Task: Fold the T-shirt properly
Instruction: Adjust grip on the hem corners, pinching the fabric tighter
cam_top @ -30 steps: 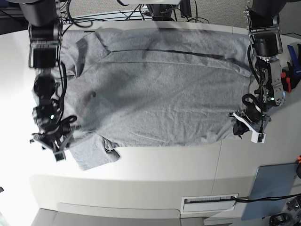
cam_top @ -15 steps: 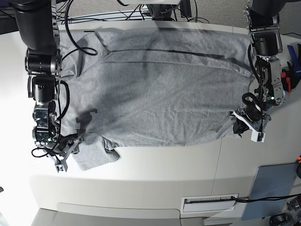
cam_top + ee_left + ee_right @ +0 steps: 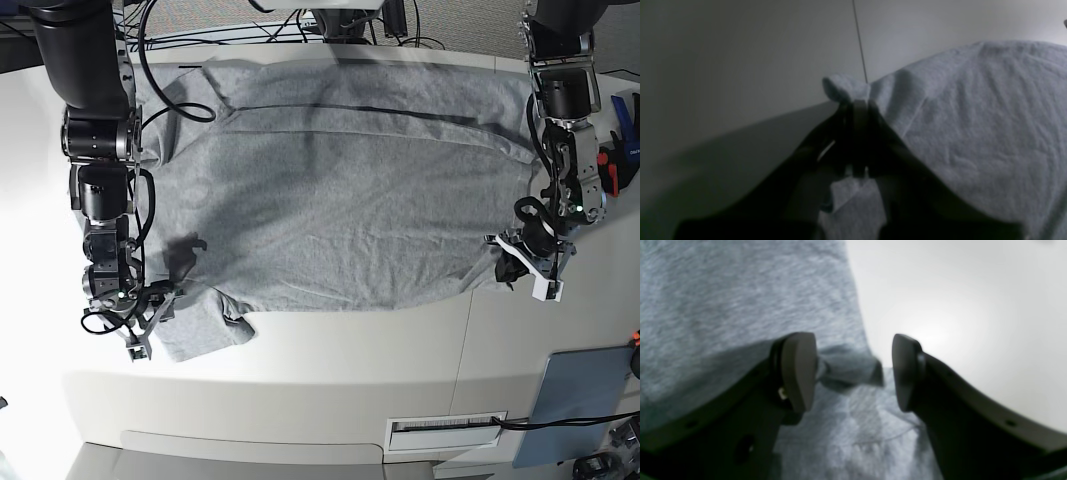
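I have the T-shirt point(image 3: 340, 190) spread wide and mostly flat across the white surface point(image 3: 330, 360), its heather-grey cotton showing soft wrinkles and a long straight crease line running along its far side. One short sleeve lies crumpled and folded over itself at the near corner on my right arm's side.

My left claw point(image 3: 858, 110) is pinched tight on the shirt: the dark fingers meet with a small rolled nub of grey fabric poking out past their tips, and the cloth rises from there into a smooth, rounded hump. Up close the knit looks fuzzy and finely creased. In the base view this claw point(image 3: 528, 262) sits at the shirt's near corner, by a seam in the surface.

My right claw point(image 3: 853, 373) stands wide apart, holding nothing. Its two rounded dark pads point(image 3: 799, 370) straddle a small raised fold at the sleeve's edge, with a gap on both sides. The mottled grey weave fills one side of that view, bare glossy surface the other. From above, this claw point(image 3: 150, 310) rests at the sleeve's outer edge.
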`<state>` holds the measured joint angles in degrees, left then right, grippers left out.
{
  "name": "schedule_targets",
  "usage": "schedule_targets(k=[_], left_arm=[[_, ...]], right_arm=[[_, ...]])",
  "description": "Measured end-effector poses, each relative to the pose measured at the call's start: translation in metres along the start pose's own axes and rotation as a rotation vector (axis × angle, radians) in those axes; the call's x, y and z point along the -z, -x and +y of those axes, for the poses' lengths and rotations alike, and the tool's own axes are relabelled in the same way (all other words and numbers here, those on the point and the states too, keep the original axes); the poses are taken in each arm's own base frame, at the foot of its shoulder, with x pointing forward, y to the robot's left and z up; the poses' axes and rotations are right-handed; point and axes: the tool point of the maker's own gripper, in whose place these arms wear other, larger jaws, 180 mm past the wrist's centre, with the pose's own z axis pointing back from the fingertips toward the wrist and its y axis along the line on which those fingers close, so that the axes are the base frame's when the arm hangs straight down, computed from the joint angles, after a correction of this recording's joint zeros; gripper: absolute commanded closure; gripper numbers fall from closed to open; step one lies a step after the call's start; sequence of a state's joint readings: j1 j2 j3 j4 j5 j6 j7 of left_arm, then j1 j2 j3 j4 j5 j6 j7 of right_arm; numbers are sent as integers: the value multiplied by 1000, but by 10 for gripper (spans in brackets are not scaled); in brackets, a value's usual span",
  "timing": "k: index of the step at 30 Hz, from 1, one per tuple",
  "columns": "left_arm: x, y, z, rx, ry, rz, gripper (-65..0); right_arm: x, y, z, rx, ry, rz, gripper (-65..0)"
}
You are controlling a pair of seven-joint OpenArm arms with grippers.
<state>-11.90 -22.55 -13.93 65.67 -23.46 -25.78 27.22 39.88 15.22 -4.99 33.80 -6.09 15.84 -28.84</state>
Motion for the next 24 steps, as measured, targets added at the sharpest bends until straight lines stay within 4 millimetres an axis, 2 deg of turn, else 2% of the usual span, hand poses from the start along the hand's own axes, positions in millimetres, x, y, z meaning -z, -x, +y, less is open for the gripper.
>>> schedule_targets(k=[3,7,14,16,24], left_arm=[[0,0,0,0,0,0,0],[0,0,0,0,0,0,0],[0,0,0,0,0,0,0],[0,0,0,0,0,0,0],[0,-1,0,0,0,-2,0]], right_arm=[[5,10,4,11,-12,7,-350],[9,13,5,27,-18,-11,-340],[9,14,8,25,-33,-11,-94],[9,15,7,-14,-20,-2,-58],[8,16,-5,-41,57,5,-48]])
